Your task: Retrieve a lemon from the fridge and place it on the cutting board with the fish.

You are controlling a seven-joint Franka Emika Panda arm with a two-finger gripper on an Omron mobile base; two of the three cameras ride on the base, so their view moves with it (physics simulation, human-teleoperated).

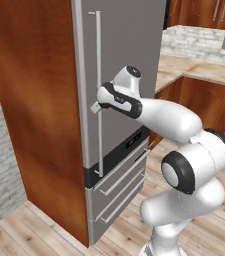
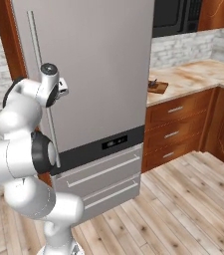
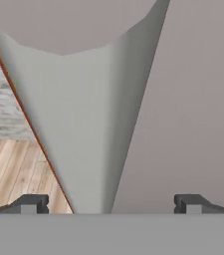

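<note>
Gripper at the fridge handle.
I see my gripper (image 3: pixel 111 204) spread wide, holding nothing, straddling the handle (image 3: pixel 98 124) of the closed fridge (image 2: pixel 98 69); cutting board (image 2: pixel 158 86) sits well away on the counter (image 2: pixel 198 74).

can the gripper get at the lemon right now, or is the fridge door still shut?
Probably not. The fridge door is closed, so no lemon is exposed. The gripper is open at the long vertical handle, not yet clamped on it.

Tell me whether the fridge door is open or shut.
Shut: the fridge door lies flush, with the open gripper at its handle.
</note>
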